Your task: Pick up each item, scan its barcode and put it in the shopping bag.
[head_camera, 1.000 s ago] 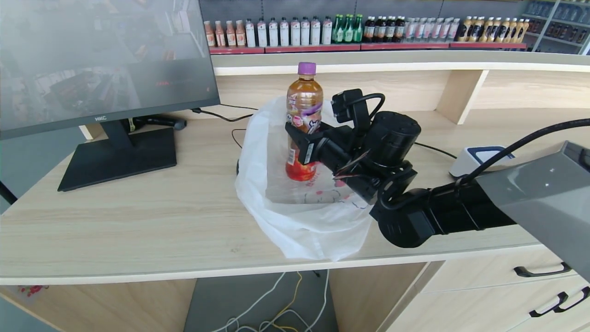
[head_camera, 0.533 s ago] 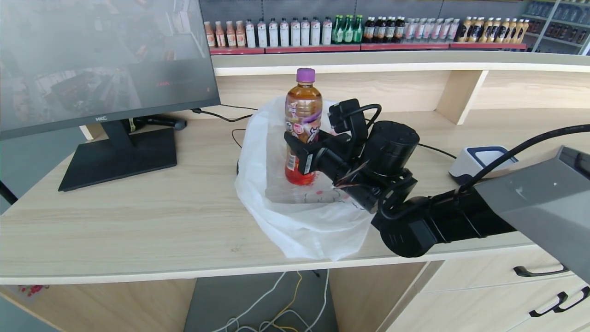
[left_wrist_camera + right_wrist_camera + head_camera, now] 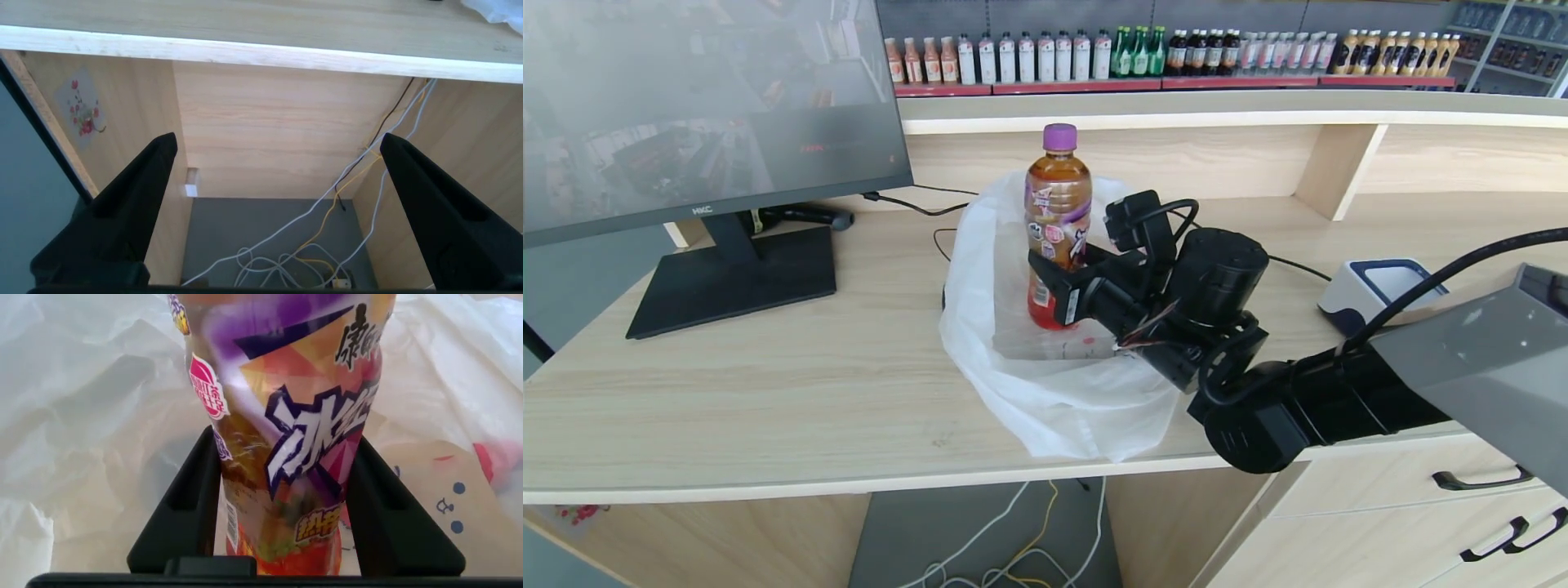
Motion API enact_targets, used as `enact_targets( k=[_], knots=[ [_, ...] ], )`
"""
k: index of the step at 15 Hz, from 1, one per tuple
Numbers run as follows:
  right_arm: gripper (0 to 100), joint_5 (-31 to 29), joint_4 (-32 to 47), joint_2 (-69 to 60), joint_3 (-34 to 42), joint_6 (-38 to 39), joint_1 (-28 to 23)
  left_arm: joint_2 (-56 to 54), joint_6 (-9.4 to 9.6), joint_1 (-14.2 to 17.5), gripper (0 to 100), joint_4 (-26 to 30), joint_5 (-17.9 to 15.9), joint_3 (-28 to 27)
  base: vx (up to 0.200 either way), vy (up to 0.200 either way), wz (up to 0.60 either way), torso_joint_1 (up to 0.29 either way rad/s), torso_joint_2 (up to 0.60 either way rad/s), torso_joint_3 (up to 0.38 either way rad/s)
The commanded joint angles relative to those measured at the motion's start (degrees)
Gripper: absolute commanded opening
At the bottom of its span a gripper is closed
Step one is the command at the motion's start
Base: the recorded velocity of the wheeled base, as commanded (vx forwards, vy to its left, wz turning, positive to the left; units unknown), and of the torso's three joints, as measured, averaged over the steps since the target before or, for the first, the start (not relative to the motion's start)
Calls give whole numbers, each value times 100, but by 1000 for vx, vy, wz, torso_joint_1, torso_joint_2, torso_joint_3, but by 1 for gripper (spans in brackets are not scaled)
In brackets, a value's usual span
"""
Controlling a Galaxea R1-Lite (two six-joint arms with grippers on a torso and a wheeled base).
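The right gripper [image 3: 1055,284] is clamped on the lower body of the tea bottle [image 3: 1058,204]. The bottle stands upright, purple cap up, in the open mouth of the white shopping bag [image 3: 1054,408] on the counter [image 3: 768,392]. Whether its base touches down is unclear. A scanner [image 3: 1376,286] sits to the right and a monitor [image 3: 703,106] to the left. The left gripper [image 3: 278,212], jaws apart, is held above the counter's height, out past its front edge.

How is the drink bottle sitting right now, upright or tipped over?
Upright: the bottle has its purple cap on top, the right claw grips its lower half, and its base sits inside the open shopping bag.
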Motion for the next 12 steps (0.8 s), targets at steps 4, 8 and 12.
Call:
enact_targets(
  k=[4,8,12],
  knots=[
    [0,-9,-9,-151,115,-4,73,1,-10,1,100,-1,0,0,0,0,0,0,0,0],
    [0,-18,-18,-344,335,-13,73,1,-10,1,100,-1,0,0,0,0,0,0,0,0],
    [100,-18,-9,-643,589,-74,64,1,-19,1,100,-10,0,0,0,0,0,0,0,0]
  ],
)
